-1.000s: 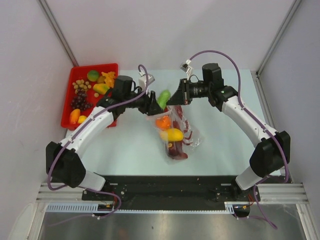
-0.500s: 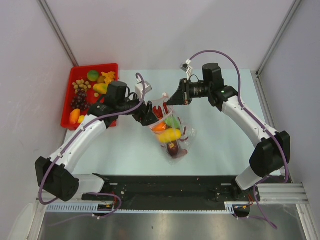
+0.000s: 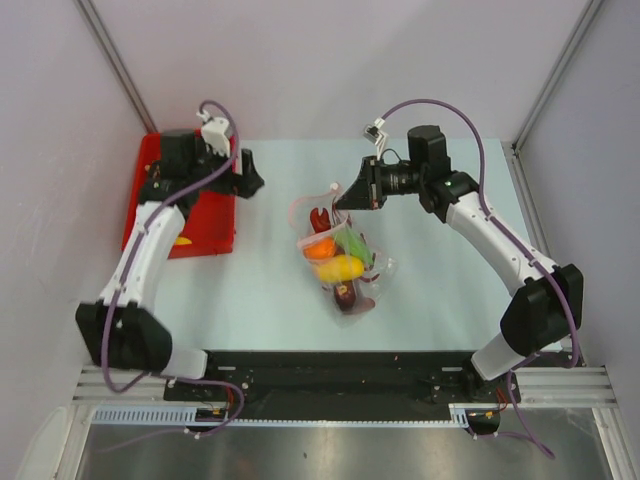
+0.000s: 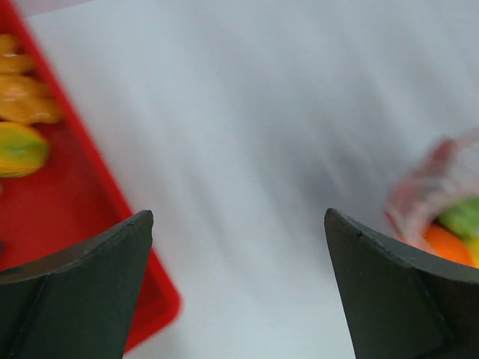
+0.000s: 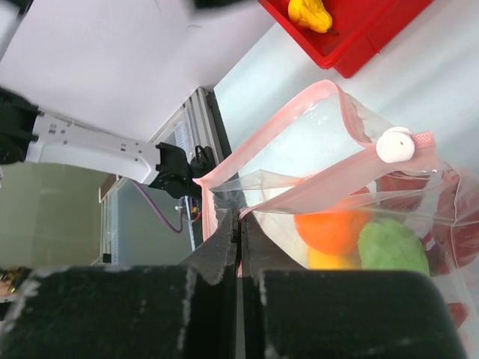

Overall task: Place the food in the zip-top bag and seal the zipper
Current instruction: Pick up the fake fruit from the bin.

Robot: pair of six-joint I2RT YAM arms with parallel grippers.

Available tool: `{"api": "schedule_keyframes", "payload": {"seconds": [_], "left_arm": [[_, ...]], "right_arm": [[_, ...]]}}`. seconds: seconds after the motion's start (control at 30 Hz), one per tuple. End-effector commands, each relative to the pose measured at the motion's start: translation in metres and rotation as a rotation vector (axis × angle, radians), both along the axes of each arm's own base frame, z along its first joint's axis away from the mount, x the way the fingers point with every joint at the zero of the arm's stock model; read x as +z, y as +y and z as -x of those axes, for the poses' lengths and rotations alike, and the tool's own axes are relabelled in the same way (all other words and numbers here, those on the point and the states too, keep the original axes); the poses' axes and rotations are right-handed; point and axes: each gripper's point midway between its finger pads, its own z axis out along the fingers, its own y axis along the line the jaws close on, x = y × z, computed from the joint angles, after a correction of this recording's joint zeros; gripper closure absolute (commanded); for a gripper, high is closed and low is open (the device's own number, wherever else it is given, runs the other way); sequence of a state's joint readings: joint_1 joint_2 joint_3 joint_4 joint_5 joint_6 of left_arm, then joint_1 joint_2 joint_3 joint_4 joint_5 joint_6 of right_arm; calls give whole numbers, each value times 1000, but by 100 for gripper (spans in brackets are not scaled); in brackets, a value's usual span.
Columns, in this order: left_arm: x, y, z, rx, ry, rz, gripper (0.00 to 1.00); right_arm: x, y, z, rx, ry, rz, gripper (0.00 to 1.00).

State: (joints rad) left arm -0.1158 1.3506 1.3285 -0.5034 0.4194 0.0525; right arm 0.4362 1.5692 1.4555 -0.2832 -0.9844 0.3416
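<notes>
The clear zip-top bag lies mid-table and holds orange, yellow, green and dark purple food. My right gripper is shut on the bag's mouth rim and holds it lifted open; in the right wrist view the pink zipper strip and its white slider show, with orange and green food inside. My left gripper is open and empty at the red tray's right edge. In the left wrist view nothing is between its fingers.
The red tray stands at the back left, largely hidden under my left arm. It also shows in the left wrist view, holding a green-yellow fruit and orange pieces. A yellow fruit lies in the tray in the right wrist view.
The green fruit left my left gripper and now lies in the bag. My left arm swung back left to the tray, open. My right gripper kept its hold on the bag's rim.
</notes>
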Motion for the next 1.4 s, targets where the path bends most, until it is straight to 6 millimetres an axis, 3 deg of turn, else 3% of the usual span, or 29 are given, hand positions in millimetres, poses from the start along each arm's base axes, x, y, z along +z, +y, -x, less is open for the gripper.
{"api": "schedule_keyframes", "payload": {"seconds": [0.0,0.03,0.07,0.13,0.2,0.47,0.6,0.7,0.8,1.07,1.37], "left_arm": [[-5,81,-68,231,39,-36,0],[-28,94,-79,260,109,-43,0],[-25,116,-89,320,111,-38,1],[-40,142,-98,412,169,-39,0],[-52,173,-93,519,223,-18,0],[-96,239,-27,641,450,-108,1],[-123,248,1,624,551,-164,2],[-139,253,9,631,604,-174,3],[-149,254,10,644,628,-177,6],[-198,257,9,686,730,-163,7],[-213,261,-2,720,733,-152,16]], "right_arm": [[40,-5,9,26,-132,-55,100],[40,-6,9,25,-134,-53,100],[40,-7,10,24,-133,-50,100],[39,-7,9,22,-141,-46,100],[38,-8,9,21,-142,-42,100],[35,-6,4,14,-145,-39,100],[28,-5,2,16,-132,-34,100],[26,-4,1,19,-128,-35,100],[24,-4,0,20,-122,-33,100],[24,-6,-2,20,-122,-38,100],[21,-9,-3,13,-111,-28,100]]}}
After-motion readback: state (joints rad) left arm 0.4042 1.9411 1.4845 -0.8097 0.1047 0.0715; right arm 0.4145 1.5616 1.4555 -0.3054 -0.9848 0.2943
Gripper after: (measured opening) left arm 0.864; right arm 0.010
